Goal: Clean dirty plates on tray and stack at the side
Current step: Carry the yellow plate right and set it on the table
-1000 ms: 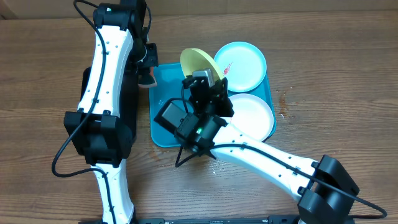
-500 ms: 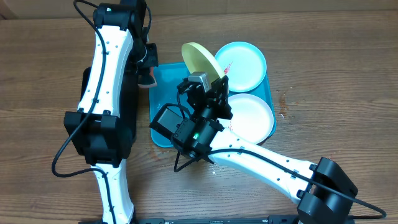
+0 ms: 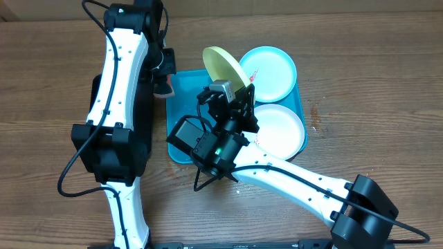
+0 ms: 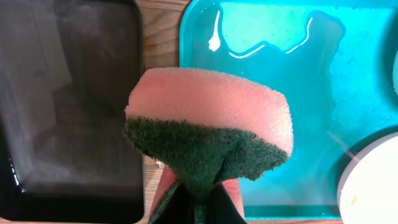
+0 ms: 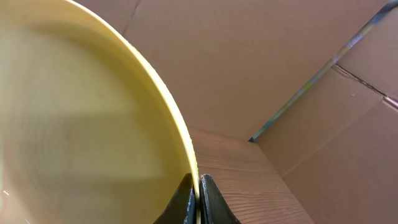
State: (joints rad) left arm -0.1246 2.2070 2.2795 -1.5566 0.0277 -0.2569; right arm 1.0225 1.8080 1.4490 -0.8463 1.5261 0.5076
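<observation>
My right gripper (image 5: 198,190) pinches the lime plate (image 5: 74,124) by its thin rim. It stands tilted over the far edge of the tray (image 3: 181,93), its face blurred. My arm hides the tray centre. My left gripper (image 4: 196,208) clamps the porous pink-green sponge (image 4: 211,118) above the tray's left rim. The smooth cyan plate (image 3: 270,69) and white plate (image 3: 280,128) fill the tray's right corners.

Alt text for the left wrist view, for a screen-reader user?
The left gripper is shut on a pink sponge with a dark green scouring side, mid-frame. Behind it lie a black tray on the left and the wet teal tray on the right, with the edge of a white plate at lower right.
</observation>
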